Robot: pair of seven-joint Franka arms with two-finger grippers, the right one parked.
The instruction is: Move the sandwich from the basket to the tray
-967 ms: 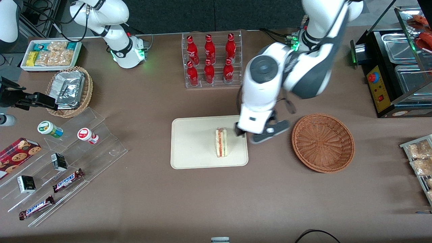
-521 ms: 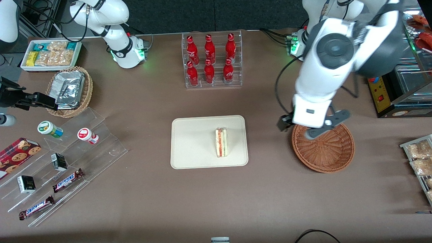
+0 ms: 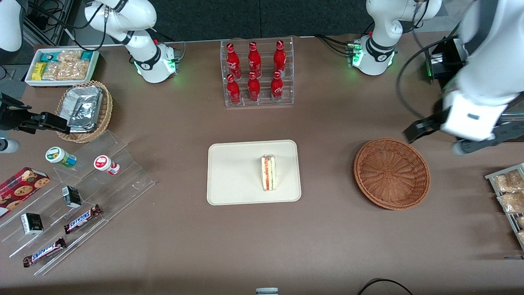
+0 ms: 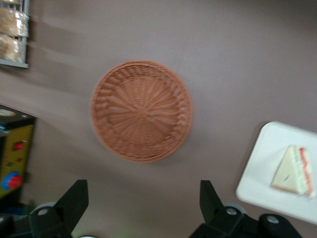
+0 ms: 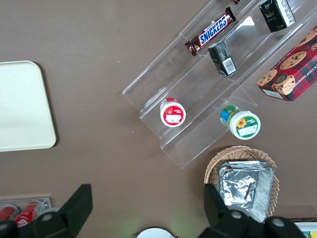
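Observation:
The sandwich [image 3: 269, 172] lies on the cream tray [image 3: 233, 172], its red and green filling edge showing; it also shows in the left wrist view as the sandwich [image 4: 293, 171] on the tray [image 4: 265, 171]. The round reddish-brown basket [image 3: 391, 173] holds nothing and appears again as the basket [image 4: 141, 110]. My gripper [image 3: 436, 141] hangs open in the air with nothing between its fingers. It is beside the basket's rim, toward the working arm's end of the table and slightly farther from the front camera. In the wrist view the gripper [image 4: 142, 193] has its fingers wide apart over bare table.
A rack of red bottles [image 3: 257, 73] stands farther from the front camera than the tray. A black machine [image 3: 466, 94] and a shelf of snack packets [image 3: 507, 192] sit at the working arm's end. A tan foil-packet basket [image 3: 86, 110] and a clear snack stand [image 3: 77, 205] are at the parked arm's end.
My open gripper has left the tray, passed over the basket and moved up toward the working arm's end. The sandwich stays on the tray.

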